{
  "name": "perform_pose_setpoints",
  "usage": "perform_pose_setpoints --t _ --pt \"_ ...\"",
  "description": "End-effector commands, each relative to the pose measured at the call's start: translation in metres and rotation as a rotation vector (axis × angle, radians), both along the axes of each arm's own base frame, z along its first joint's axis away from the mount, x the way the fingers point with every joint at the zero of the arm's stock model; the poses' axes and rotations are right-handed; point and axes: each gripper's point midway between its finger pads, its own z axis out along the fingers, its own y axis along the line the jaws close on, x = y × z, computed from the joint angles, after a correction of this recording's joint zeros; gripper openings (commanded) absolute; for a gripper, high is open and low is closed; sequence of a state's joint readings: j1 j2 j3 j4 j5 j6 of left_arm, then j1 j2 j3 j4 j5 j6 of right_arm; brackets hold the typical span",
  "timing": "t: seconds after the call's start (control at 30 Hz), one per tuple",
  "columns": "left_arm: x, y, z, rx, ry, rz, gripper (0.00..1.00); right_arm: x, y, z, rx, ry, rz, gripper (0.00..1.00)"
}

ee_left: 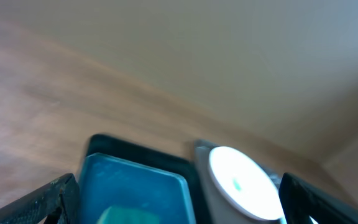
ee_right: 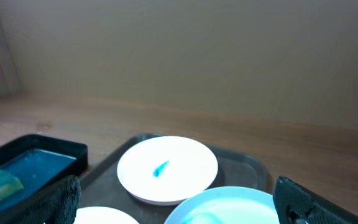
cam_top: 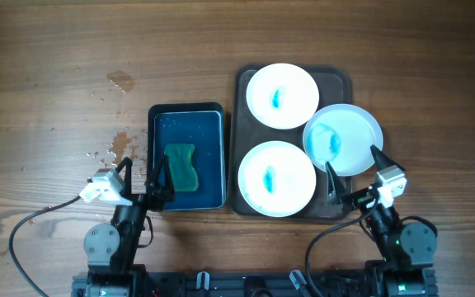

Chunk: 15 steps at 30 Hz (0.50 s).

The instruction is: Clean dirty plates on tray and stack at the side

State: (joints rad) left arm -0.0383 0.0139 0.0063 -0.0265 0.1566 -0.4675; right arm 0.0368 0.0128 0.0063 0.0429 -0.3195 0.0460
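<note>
The dark brown tray (cam_top: 335, 82) lies on the wooden worktop (cam_top: 48, 124), just beside the blue basin (cam_top: 190, 128) of water and at 3 o'clock from it; a green sponge (cam_top: 181, 167) lies in the basin toward its 6 o'clock end. All three white plates are on the tray, none stacked: the far plate (cam_top: 282, 96) sits at the 12 o'clock end, the near plate (cam_top: 276, 178) at the 6 o'clock end, each with a small blue smear in the middle; the third plate (cam_top: 342, 139) sits at 3 o'clock, overhanging the tray's rim, with a paler blue wash across it. The right pincer (cam_top: 351, 158) stands with jaws wide apart at the 6 o'clock edge of the third plate, with nothing in its grasp; whether a finger touches the plate I cannot tell. The left pincer (cam_top: 144, 169) is likewise spread wide and empty, at the basin's 8 o'clock corner; water droplets (cam_top: 115, 147) speckle the worktop at 9 o'clock from the basin.
</note>
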Motion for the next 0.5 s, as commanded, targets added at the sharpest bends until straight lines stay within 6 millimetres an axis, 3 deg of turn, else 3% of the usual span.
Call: perform_pose_setpoints --t 0.0,0.13,0.23,0.37,0.47 --pt "-0.012 -0.029 0.042 0.015 -0.160 -0.174 1.00 -0.005 0.007 0.021 0.159 -0.027 0.058 1.00" --pt "-0.023 -0.029 0.099 0.019 -0.219 -0.176 1.00 -0.019 0.016 0.071 0.139 -0.115 0.122 0.99" --pt "-0.018 -0.029 0.119 0.013 -0.071 -0.178 1.00 -0.022 0.018 0.101 0.094 0.007 0.120 1.00" --pt "0.001 -0.034 0.124 -0.009 0.310 -0.201 1.00 -0.013 0.019 0.123 0.100 0.373 0.107 1.00" --pt "0.010 -0.035 0.109 -0.030 0.623 -0.204 1.00 -0.003 0.020 0.141 0.082 0.533 0.105 0.99"
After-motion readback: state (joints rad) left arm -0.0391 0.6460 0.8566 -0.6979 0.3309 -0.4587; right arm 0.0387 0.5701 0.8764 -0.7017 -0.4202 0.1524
